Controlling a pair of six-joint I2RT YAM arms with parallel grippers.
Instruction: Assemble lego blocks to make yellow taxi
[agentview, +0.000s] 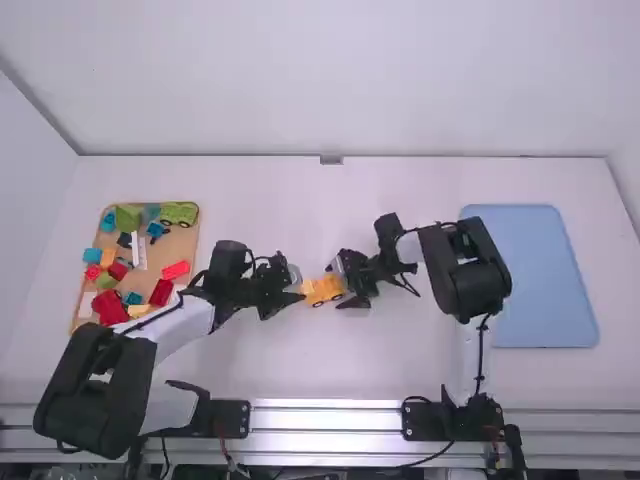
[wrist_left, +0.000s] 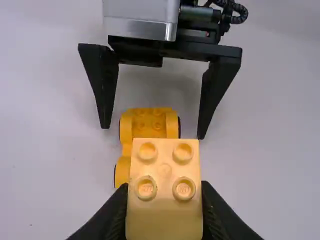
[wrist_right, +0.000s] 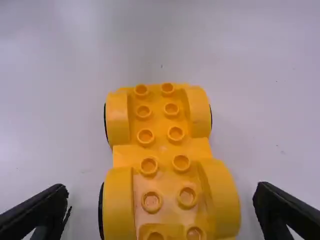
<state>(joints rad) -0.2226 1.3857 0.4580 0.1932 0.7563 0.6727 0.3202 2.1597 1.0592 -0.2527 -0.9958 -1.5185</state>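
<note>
Currently, left gripper (agentview: 296, 296): clamped on a yellow block (wrist_left: 165, 215) with its studs facing up; by the left wrist view's line of sight, part of the chassis is covered by this block, but whether the two are touching cannot be told.
Right gripper (agentview: 340, 284): fingers spread wide, one on each side of the taxi chassis, with nothing gripped.
Yellow taxi chassis (wrist_right: 162, 145): set upright near the middle of the counter (agentview: 400, 355), between the two grippers; wheel arches are seen in pairs, with two rows of studs between them.
Tan tray (agentview: 158, 260): placed near the counter's left edge, loaded with mixed blocks; a green wheeled base (agentview: 180, 213) is seated at its far right corner, and a large red block (agentview: 108, 308) is seen towards its near edge.
Blue mat (agentview: 530, 275): laid flat near the counter's right edge.
</note>
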